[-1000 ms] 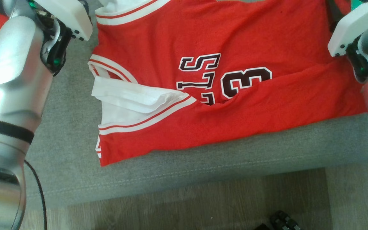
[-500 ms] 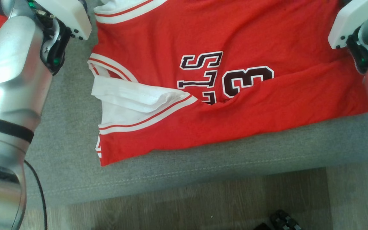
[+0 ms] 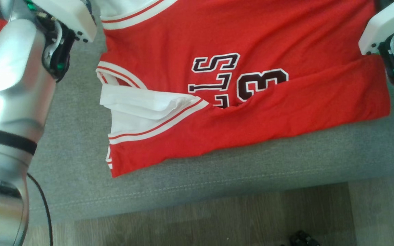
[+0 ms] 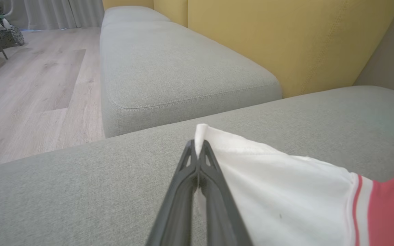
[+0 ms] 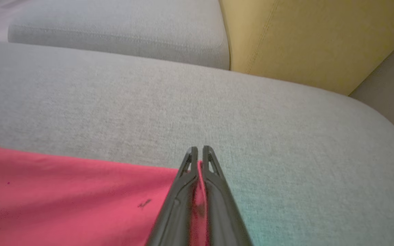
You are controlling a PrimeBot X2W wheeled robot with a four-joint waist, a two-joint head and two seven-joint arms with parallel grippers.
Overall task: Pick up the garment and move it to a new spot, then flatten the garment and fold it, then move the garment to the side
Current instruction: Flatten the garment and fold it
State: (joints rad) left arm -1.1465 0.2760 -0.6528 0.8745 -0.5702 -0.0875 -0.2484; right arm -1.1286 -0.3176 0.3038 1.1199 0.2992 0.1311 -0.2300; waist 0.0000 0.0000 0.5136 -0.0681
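Note:
The garment (image 3: 251, 112) is a red jersey with white sleeves, white-and-red trim and dark lettering, spread over a grey sofa cushion (image 3: 217, 177) in the head view. My left gripper (image 4: 198, 147) is shut on the tip of a white sleeve of the garment (image 4: 279, 191). In the right wrist view my right gripper (image 5: 198, 153) is shut on a red edge of the garment (image 5: 63, 191), with cloth pinched between its fingers (image 5: 183, 191). In the head view the white wrist housings sit at the top left and top right corners; the fingertips are out of frame.
A second grey cushion (image 4: 169, 68) and a yellow backrest (image 4: 286, 41) lie beyond the left gripper. Wooden floor (image 3: 217, 218) runs along the cushion's front edge, with a dark object (image 3: 301, 237) on it. A black cable (image 3: 43, 205) hangs by my left arm.
The right gripper has shut on the garment's red edge. The jersey's right side has been drawn up and in a little, its lower right corner shifting away from the cushion's front edge.

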